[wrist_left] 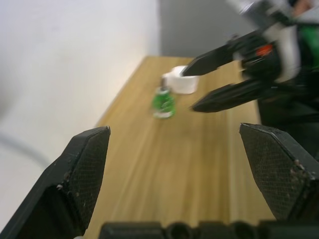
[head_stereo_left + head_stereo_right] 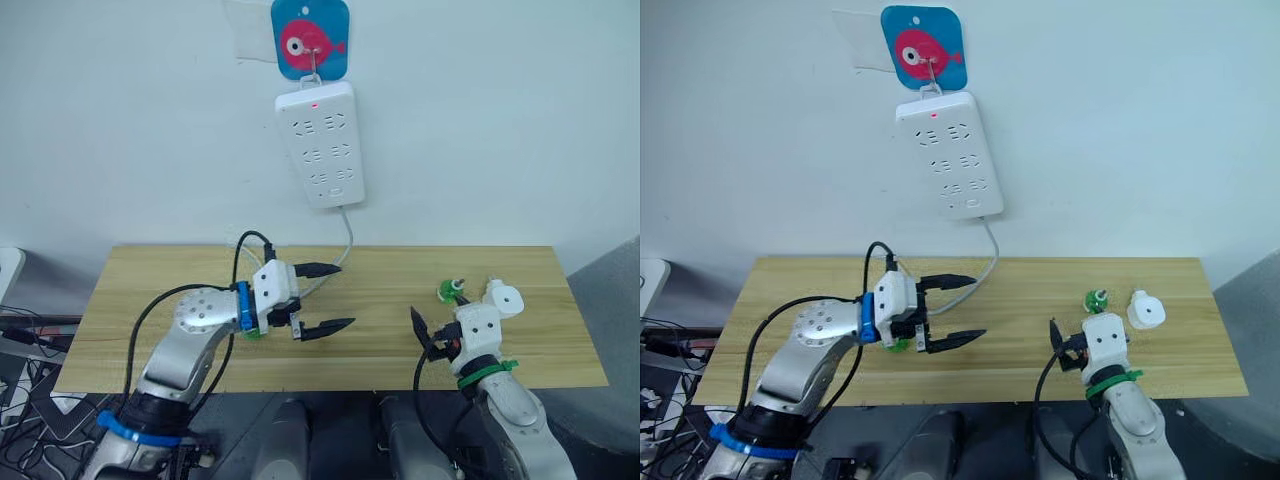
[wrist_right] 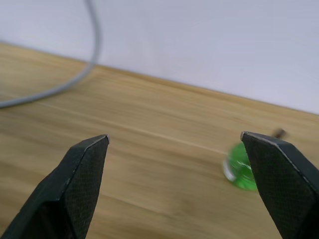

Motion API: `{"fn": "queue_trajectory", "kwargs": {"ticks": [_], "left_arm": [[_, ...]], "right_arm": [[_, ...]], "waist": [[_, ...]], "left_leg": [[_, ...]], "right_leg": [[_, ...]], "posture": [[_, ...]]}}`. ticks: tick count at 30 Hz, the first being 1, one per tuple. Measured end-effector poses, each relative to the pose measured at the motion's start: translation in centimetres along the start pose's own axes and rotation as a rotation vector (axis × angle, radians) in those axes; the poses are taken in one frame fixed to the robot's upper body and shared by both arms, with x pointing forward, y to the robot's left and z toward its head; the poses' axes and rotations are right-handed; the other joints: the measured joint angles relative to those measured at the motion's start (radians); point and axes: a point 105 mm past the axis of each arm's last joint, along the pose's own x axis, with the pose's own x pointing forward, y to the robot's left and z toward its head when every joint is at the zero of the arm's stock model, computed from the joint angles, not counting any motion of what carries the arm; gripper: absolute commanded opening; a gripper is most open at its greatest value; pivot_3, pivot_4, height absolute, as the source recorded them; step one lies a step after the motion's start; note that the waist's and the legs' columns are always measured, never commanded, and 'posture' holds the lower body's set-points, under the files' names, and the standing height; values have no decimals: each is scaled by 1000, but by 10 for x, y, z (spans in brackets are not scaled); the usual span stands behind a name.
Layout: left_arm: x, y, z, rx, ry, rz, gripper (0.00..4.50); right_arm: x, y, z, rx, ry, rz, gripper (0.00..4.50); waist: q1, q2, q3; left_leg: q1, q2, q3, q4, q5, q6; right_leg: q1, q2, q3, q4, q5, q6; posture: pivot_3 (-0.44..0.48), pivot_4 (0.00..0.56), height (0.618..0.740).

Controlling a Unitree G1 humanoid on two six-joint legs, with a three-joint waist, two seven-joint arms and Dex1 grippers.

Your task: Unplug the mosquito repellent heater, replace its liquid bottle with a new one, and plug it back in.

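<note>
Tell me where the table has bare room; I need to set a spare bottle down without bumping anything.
Bare wood runs between the left gripper and the right gripper, and along the far edge left of the grey cable. It is crowded at the right end: green bottle beside the mosquito repellent heater. Another green bottle sits under the left wrist.

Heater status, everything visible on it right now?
The mosquito repellent heater is a small white rounded unit, plastic by its look, with a round vent hole on its face. It is unplugged and lies on the wooden table near the robot's right end, not in the power strip on the wall. A small green bottle stands close beside it; whether they touch is unclear. Neither gripper holds it. Prongs aren't visible.
</note>
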Motion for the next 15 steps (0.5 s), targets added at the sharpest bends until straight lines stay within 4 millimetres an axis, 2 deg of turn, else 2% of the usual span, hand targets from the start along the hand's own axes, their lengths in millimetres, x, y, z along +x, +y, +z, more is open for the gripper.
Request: {"fn": "queue_trajectory", "kwargs": {"ticks": [3,5,9,12,15], "left_arm": [[-17,13,-1,-90,10,197,4500],[-24,15,-1,-166,1,300,4500],[-34,9,-3,-208,25,431,4500],[-48,7,-10,-243,36,551,4500],[-66,-8,-27,-236,97,621,4500]], "right_arm": [[5,5,20,-32,-15,143,4433],[10,5,35,-43,-42,209,4433],[21,6,59,-89,-84,325,4433],[28,9,65,-130,-77,419,4433],[35,19,70,-160,-71,556,4433]], "waist": [[3,0,0],[9,-1,0],[33,-1,0],[58,-2,0],[80,-2,-1]], "left_leg": [[0,0,-1,1,0,0],[0,-1,-3,1,0,0],[0,-1,-4,1,0,0],[1,-1,-3,1,0,0],[2,-1,-2,0,0,0]], "right_leg": [[2,0,-1,0,0,0],[3,-1,-3,0,0,0],[3,0,-4,0,0,0],[3,0,-4,0,0,0],[3,0,-3,-1,1,-1]], "posture": [[311,238,740],[351,242,740],[407,242,740],[444,242,740],[461,247,740]]}}
